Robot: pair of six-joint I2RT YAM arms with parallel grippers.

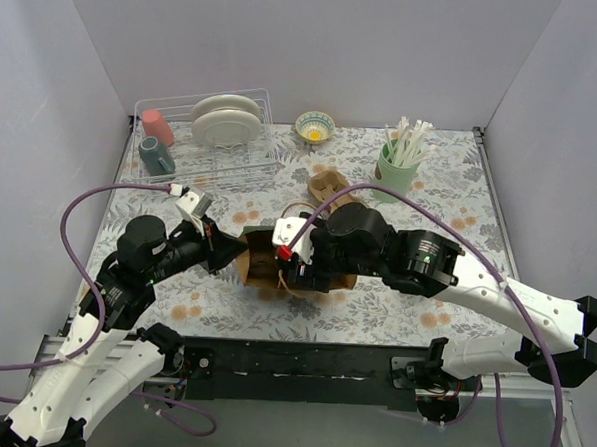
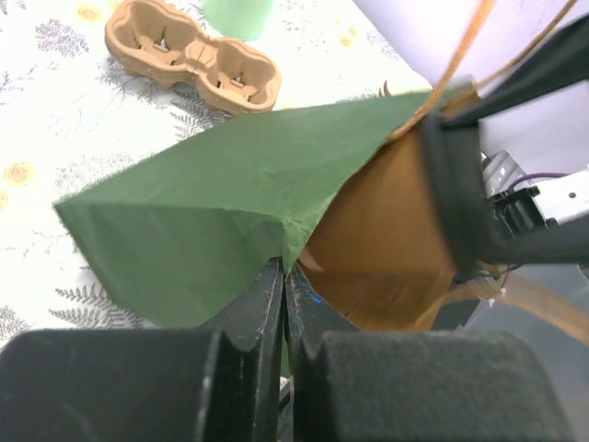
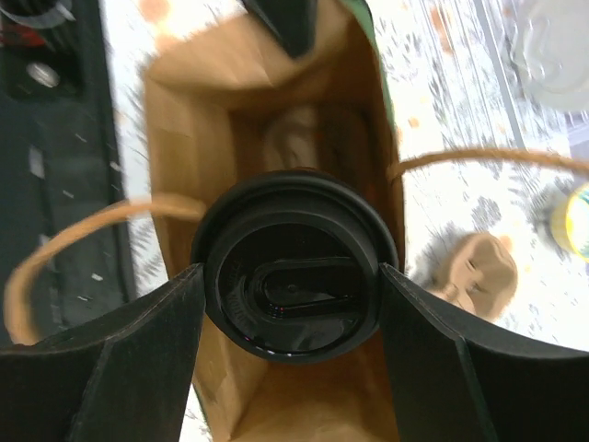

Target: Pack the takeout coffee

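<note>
centre of the frame: right gripper (image 3: 291, 308), jaws wide, grips the coffee cup (image 3: 293, 267) by its lid at the paper bag (image 3: 276, 120) mouth; left gripper (image 2: 283, 299) pinches the bag's rim.

Left arm (image 1: 126, 275): reaching inward.
Left claw (image 2: 283, 276): pinched tight on bag (image 2: 212, 184) edge.
Right arm (image 1: 476, 278): bent inward.
Right claw (image 3: 291, 299): spread wide, gripping coffee cup (image 3: 293, 230).
</note>
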